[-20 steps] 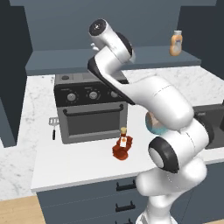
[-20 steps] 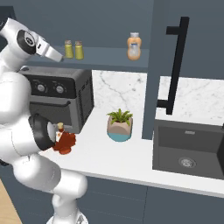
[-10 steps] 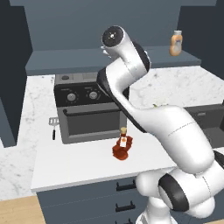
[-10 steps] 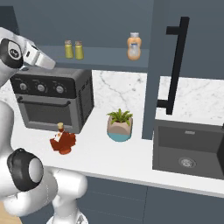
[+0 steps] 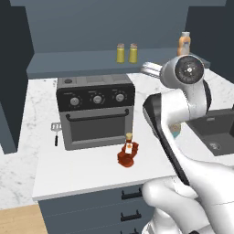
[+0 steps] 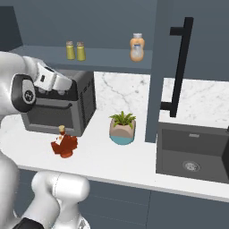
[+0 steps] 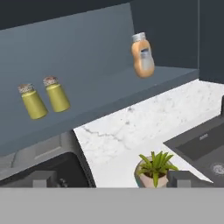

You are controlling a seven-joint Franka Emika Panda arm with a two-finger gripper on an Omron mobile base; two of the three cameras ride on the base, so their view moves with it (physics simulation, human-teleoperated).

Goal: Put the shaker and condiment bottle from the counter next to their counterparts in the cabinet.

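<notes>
Hand [image 7: 112,178] empty, its fingers spread wide apart, now drawn back from the cabinet [image 7: 87,57] shelf and swung down in front of the toaster oven [image 5: 96,109]. Ahead and above on that shelf, two shakers [image 7: 43,97] stand side by side, just apart, so the shaker half looks done; I cannot tell the caps apart. Further along, the orange bottle [image 7: 142,55] stands alone. Below the hand, the condiment bottle [image 5: 128,151] waits upright on the surface [image 5: 82,169], close before the oven door. Likely next: move right toward the sink.

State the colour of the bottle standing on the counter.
Dark red-brown condiment bottle, tan cap; clearest in the left base view.
</notes>
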